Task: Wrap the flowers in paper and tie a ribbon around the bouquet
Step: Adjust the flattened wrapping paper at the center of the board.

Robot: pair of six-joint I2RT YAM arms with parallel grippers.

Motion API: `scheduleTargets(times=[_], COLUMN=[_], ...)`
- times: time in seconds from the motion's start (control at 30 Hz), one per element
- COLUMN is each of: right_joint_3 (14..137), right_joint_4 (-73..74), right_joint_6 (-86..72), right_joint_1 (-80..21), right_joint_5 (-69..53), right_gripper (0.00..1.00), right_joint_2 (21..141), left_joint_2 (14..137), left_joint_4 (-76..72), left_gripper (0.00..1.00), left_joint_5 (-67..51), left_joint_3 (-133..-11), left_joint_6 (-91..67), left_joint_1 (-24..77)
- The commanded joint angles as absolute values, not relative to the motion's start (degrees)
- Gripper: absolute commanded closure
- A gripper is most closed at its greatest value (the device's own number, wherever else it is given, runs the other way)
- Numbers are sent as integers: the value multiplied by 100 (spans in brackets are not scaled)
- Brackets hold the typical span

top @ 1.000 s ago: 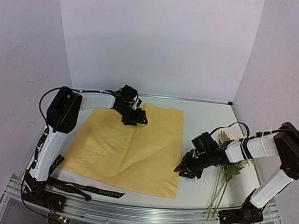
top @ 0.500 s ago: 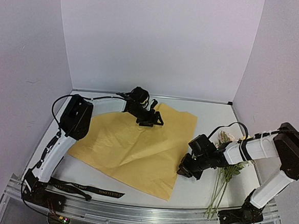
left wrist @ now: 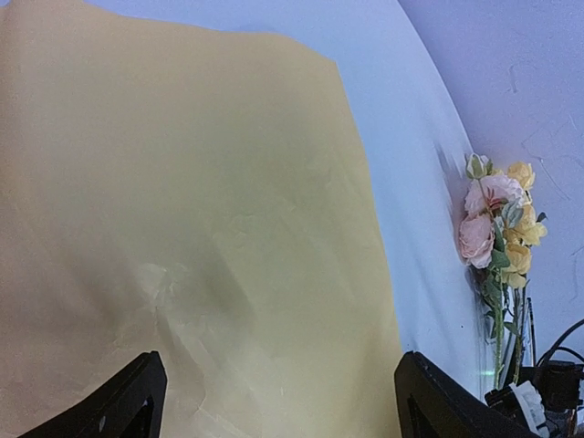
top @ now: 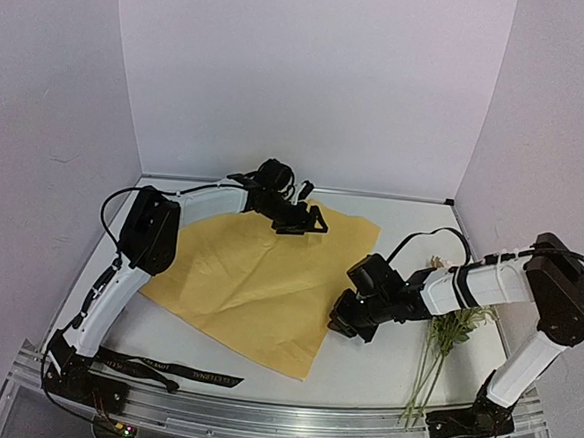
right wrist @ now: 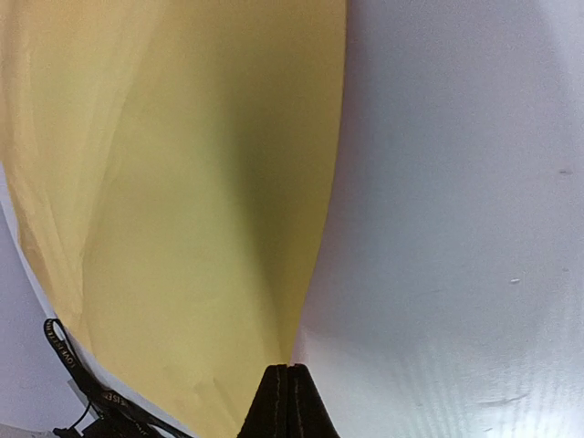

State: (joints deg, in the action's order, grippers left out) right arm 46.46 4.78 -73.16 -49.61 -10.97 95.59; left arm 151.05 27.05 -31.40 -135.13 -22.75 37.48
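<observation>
The paper (top: 248,276) lies yellow side up across the middle of the table. My left gripper (top: 302,220) hovers over its far edge, open, the fingers (left wrist: 137,401) wide apart with only the paper (left wrist: 182,228) below them. My right gripper (top: 340,323) is at the sheet's right edge, and in the right wrist view it (right wrist: 290,388) is shut with the paper (right wrist: 164,182) edge running into its tips. The flowers (top: 445,330) lie to the right of the sheet, and their blooms (left wrist: 497,228) show in the left wrist view. The ribbon (top: 161,368) lies at the near left.
White walls close in the table on three sides. A metal rail (top: 278,419) runs along the near edge. The right arm's black cable (top: 441,239) loops over the flowers. The ribbon (right wrist: 82,383) shows beyond the sheet's near corner.
The right gripper shut on the paper's right edge and moved left, dragging the sheet. The left gripper moved right along the far edge and opened wider. The sheet turned and shifted.
</observation>
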Motion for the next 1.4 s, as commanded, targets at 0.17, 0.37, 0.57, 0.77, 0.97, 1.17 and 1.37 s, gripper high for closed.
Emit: scheduleTargets(times=[0.17, 0.37, 0.57, 0.77, 0.97, 1.17, 1.37], right_joint_3=[4590, 4488, 4534, 4552, 4674, 4644, 4476], right_joint_4=[438, 406, 301, 207, 205, 208, 219], right_joint_6=[-7668, -7669, -7802, -7900, -7910, -7901, -7901], right_joint_1=[-5218, -5216, -5215, -5219, -5216, -5234, -5316], right_joint_5=[-581, -474, -533, -535, -599, -523, -373], right_gripper=[100, 100, 100, 100, 100, 100, 100], right_joint_2=[9441, 9394, 9501, 9496, 9452, 9324, 9122], left_joint_2=[13426, 10368, 8363, 6816, 5909, 5852, 6278], left_joint_4=[2824, 1712, 2188, 2649, 2352, 1485, 289], left_gripper=[13, 11, 8, 4, 2, 2, 6], left_joint_5=[-1460, -188, 839, 1190, 923, 668, 423], left_joint_3=[-12358, -8023, -5697, -4132, -2948, -2331, -1930], left_joint_6=[-3189, -4873, -6063, -7229, -8167, -8347, -8439], left_joint_1=[3461, 2945, 2822, 2816, 2821, 2821, 2821])
